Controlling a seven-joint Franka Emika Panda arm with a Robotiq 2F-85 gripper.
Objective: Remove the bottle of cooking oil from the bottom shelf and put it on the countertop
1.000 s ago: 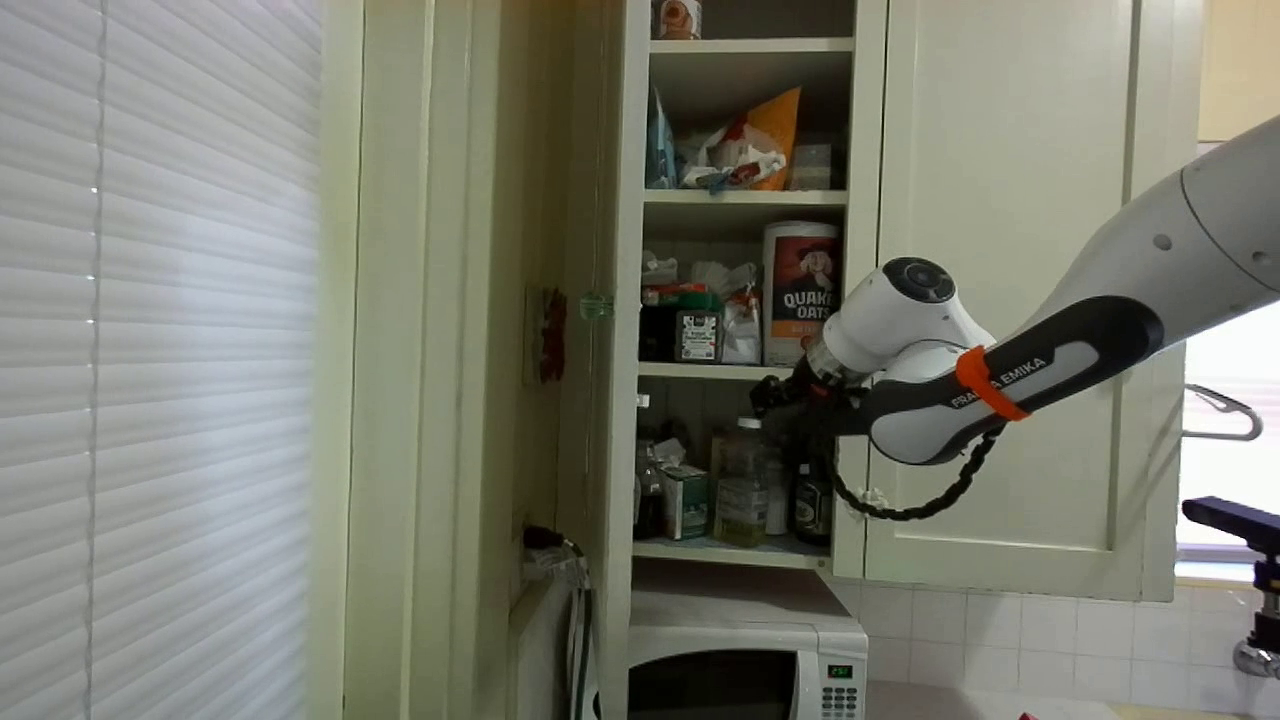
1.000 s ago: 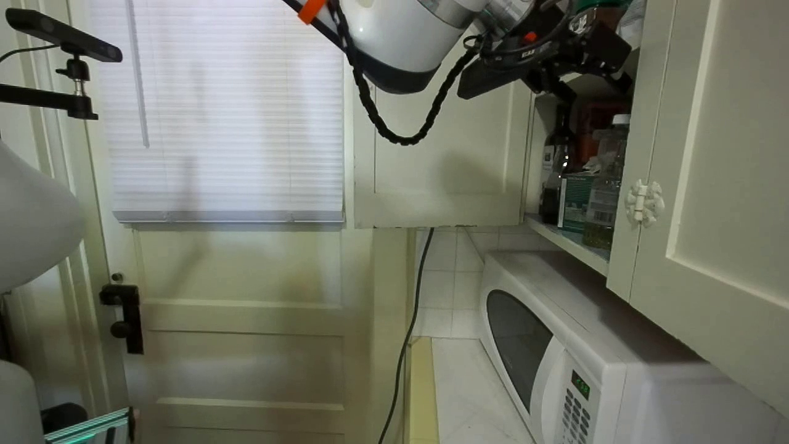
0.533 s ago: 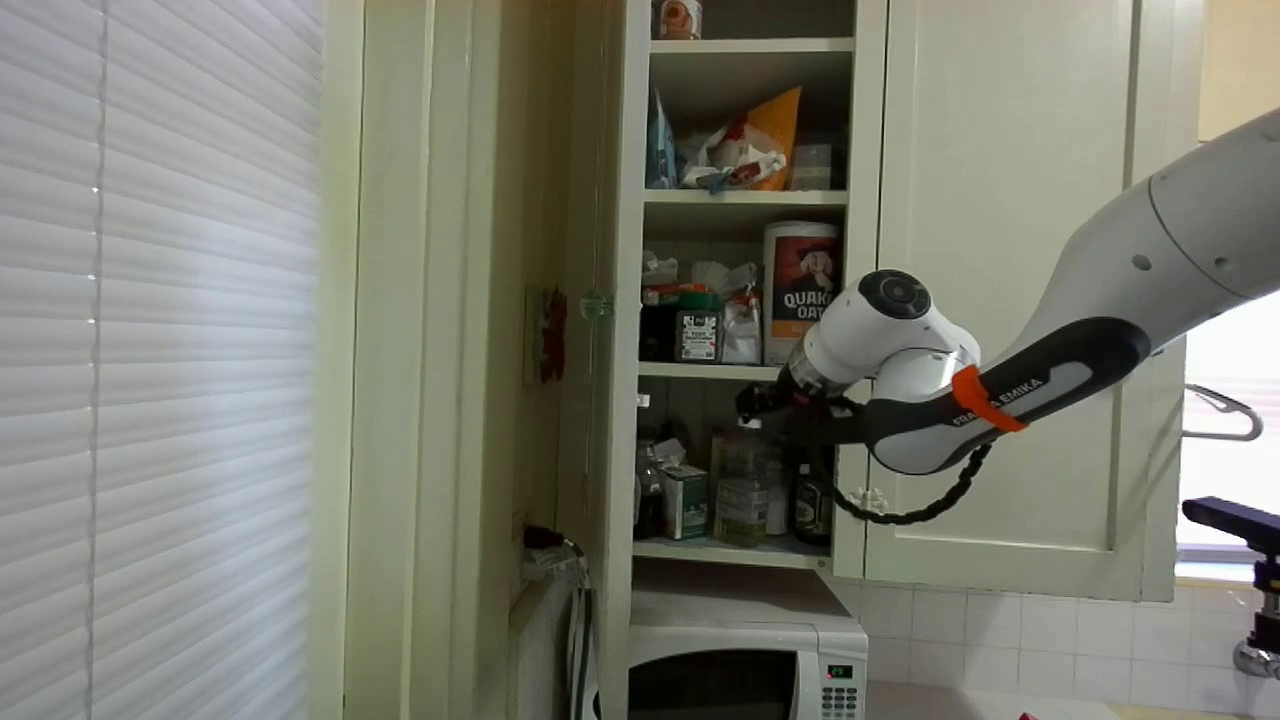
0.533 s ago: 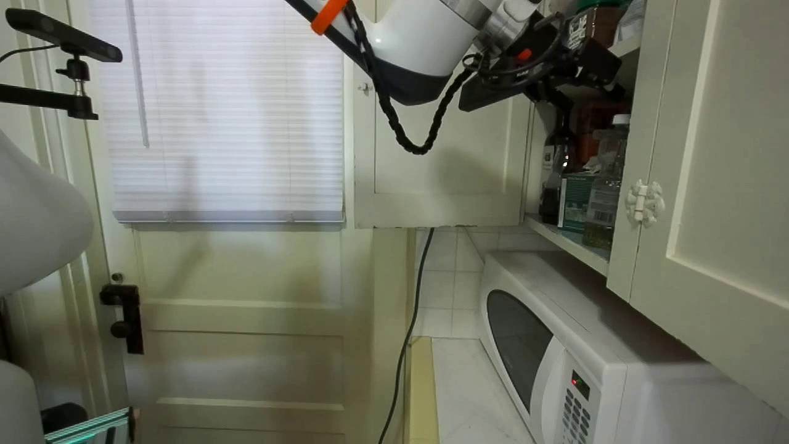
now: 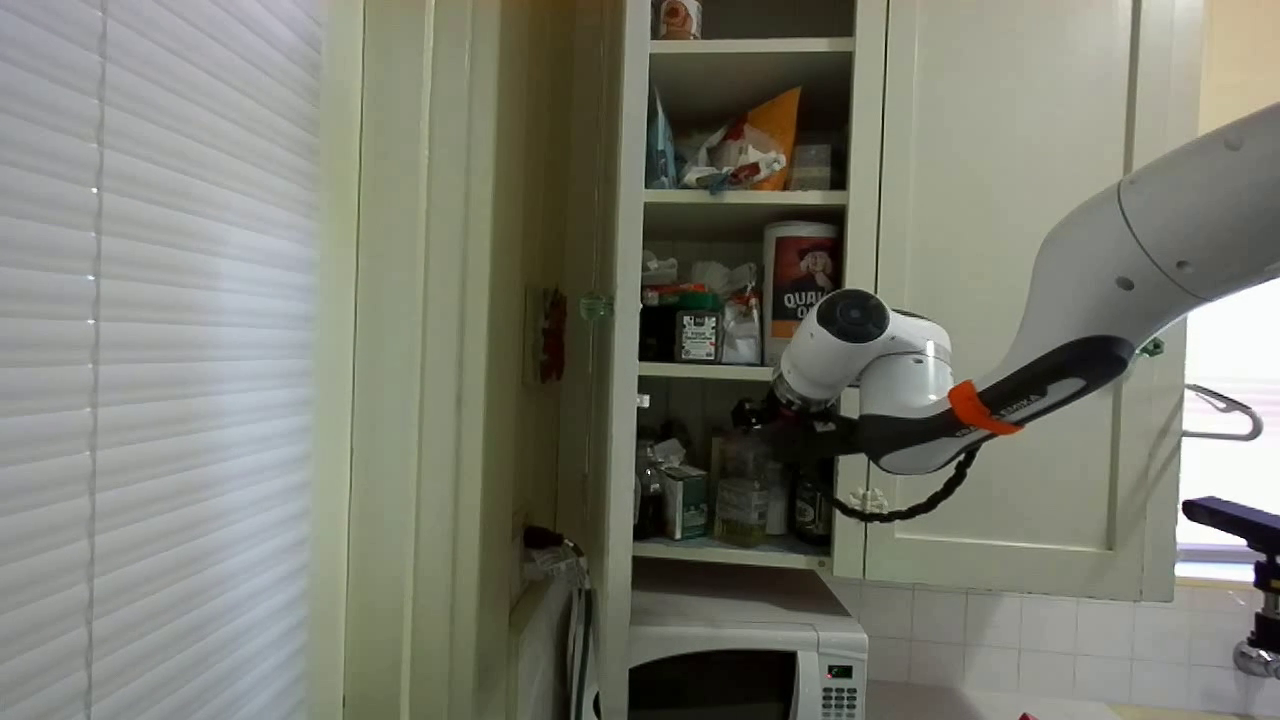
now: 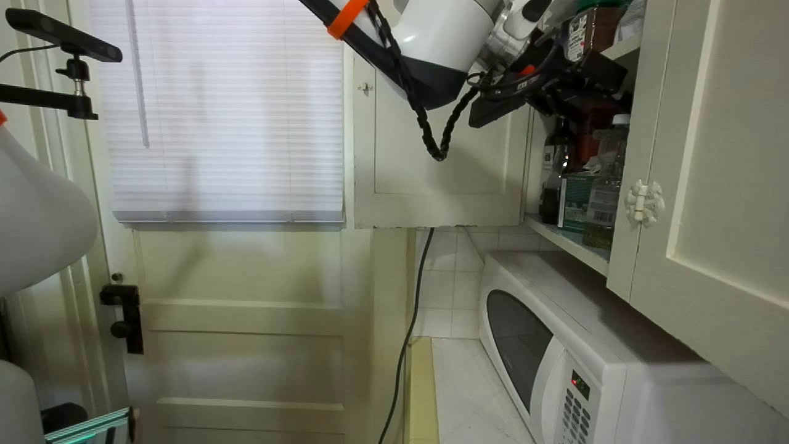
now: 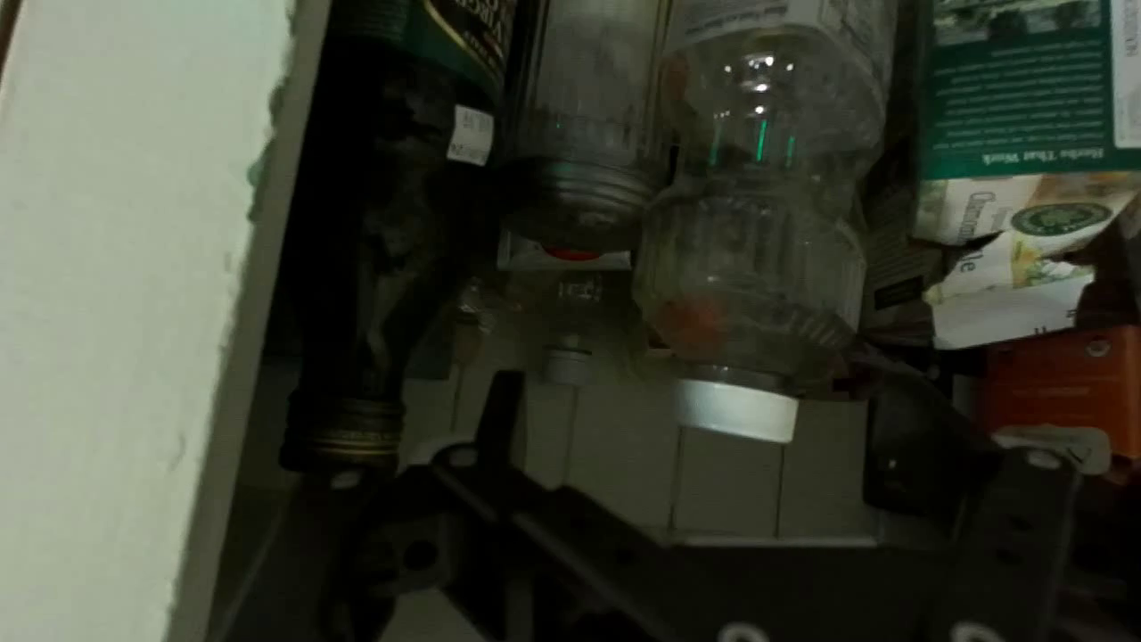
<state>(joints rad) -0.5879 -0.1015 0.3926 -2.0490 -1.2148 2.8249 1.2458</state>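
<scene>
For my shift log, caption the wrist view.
Open black gripper near the round white cap of the clear, ribbed plastic cooking oil bottle, green cardboard box beside it.

White blinds (image 6: 222, 111) are hanging bright on a cream door (image 6: 246, 364). In an exterior view, white wall tiles (image 5: 1010, 640) are running beneath a cabinet door (image 5: 1000, 200); a window (image 5: 1235, 470) is glowing right, a microwave (image 5: 740, 635) standing left.

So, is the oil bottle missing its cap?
No, the wrist view shows a white cap on the bottle.
</scene>
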